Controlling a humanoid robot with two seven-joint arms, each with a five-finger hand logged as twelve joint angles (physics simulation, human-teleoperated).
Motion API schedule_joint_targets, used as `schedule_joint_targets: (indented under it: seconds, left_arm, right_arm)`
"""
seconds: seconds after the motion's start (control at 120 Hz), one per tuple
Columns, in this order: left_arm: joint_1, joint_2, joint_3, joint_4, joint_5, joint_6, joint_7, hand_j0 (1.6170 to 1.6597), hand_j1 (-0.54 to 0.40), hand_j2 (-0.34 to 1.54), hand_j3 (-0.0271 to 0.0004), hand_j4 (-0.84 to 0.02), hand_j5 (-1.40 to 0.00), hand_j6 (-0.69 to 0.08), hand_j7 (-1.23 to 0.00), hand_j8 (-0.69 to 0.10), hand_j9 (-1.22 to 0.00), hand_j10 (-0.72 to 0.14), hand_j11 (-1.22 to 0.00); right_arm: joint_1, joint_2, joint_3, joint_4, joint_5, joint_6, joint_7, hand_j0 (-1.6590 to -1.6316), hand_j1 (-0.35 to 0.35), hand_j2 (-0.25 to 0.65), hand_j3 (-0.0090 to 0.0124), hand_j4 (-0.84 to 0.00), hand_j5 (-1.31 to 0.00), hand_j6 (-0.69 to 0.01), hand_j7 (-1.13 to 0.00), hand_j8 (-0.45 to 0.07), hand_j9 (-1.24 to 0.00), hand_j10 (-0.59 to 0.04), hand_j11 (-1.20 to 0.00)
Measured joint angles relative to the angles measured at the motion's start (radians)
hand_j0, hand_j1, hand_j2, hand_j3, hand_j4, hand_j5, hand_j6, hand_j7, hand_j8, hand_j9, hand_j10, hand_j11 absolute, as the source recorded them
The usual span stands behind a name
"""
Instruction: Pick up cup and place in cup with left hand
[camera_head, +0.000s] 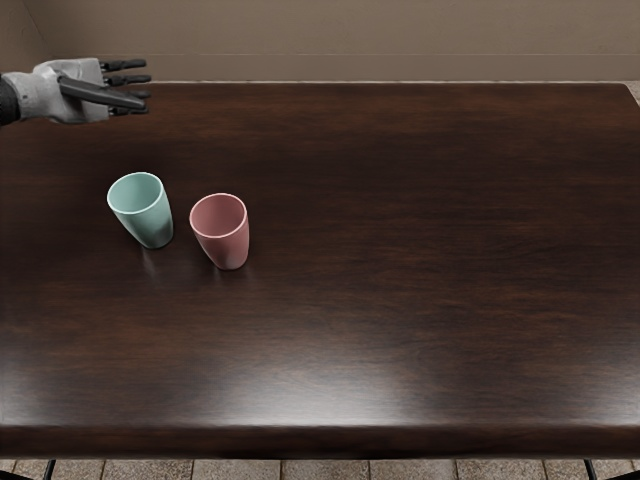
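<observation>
Teal tumbler (152, 218) and pink tumbler (228, 243) stood upright, presumably for nesting; the left hand (88, 91) hung empty, fingers outstretched.

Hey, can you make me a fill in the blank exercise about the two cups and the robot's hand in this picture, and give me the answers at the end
The pink cup stands to the picture's ____ of the green cup.
Both cups stand on the table with their open ends facing ____.
The left hand has its fingers extended and is holding ____.
The number of cups nested inside another cup is ____.

Missing words: right; up; nothing; zero.
</observation>
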Motion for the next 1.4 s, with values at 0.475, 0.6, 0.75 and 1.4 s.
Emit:
schedule_joint_targets:
  seconds: [0.475, 0.6, 0.75, 1.4]
  left_arm:
    - [-0.181, -0.088, 0.101, -0.095, 0.364, 0.0, 0.001, 1.6581, 0.325, 0.0, 0.0, -0.02, -0.03, -0.019, -0.03, -0.019, -0.03, -0.019, -0.03]
    - [-0.22, -0.07, 0.144, -0.335, 0.527, 0.01, -0.003, 1.6581, 0.306, 0.01, 0.0, -0.036, -0.05, -0.036, -0.05, -0.035, -0.05, -0.035, -0.05]
    - [-0.294, -0.018, 0.303, -0.694, 0.689, 0.307, -0.005, 1.6581, 0.286, 0.01, 0.0, -0.054, -0.07, -0.054, -0.07, -0.054, -0.07, -0.053, -0.07]
    - [-0.381, 0.075, 0.651, -1.188, 0.945, 0.789, -0.007, 1.6581, 0.17, 0.03, 0.0, -0.151, -0.19, -0.152, -0.19, -0.152, -0.19, -0.151, -0.19]
  right_arm:
    - [-0.001, 0.0, 0.002, -0.027, -0.003, -0.001, 0.0, -1.6581, -0.335, -0.003, 0.0, -0.011, -0.01, -0.011, -0.01, -0.011, -0.01, -0.011, -0.01]
    - [-0.001, 0.0, 0.002, -0.027, -0.003, -0.001, 0.0, -1.6581, -0.335, -0.002, 0.0, -0.011, -0.01, -0.011, -0.01, -0.011, -0.01, -0.011, -0.01]
    - [-0.001, 0.0, 0.002, -0.027, -0.003, -0.001, 0.0, -1.6581, -0.335, -0.002, 0.0, -0.011, -0.01, -0.011, -0.01, -0.011, -0.01, -0.011, -0.01]
    - [-0.001, 0.0, 0.002, -0.027, -0.003, -0.001, 0.0, -1.6581, -0.335, -0.002, 0.0, -0.011, -0.01, -0.011, -0.01, -0.011, -0.01, -0.011, -0.01]
